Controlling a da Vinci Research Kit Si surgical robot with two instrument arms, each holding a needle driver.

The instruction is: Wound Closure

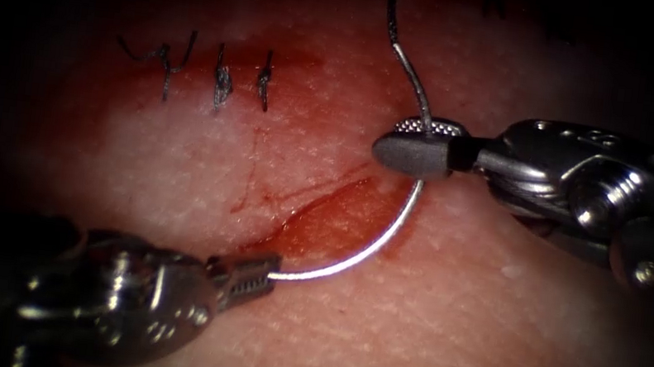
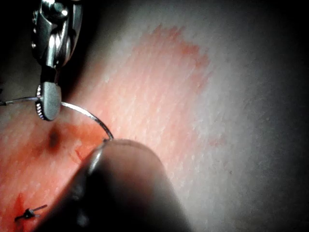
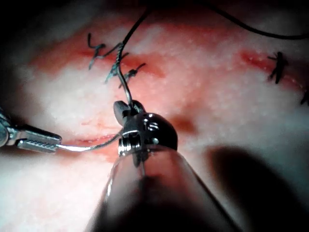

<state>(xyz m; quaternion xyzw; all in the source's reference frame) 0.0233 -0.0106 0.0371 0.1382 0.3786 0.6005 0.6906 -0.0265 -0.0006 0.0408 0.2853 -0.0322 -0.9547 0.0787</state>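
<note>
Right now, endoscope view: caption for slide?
Both pincers hold the needle above the cut: left its tip, right its tail.

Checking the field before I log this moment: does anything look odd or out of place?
Nothing stands out. The needle hangs clear over the cut, left tool gripping its tip, right tool near its thread end.

The needle [image 1: 373,247] is thin polished metal, smooth and bright, and the thread [image 1: 393,8] is a dark, matt strand. Both tools are glossy steel; the right pincer [image 1: 419,145] shows a fine cross-hatched gripping face and the left pincer [image 1: 253,276] ridged teeth. The tissue [image 1: 451,324] looks pale, moist and finely pebbled, with wet, shiny red fluid [image 1: 340,214] on it.
</note>
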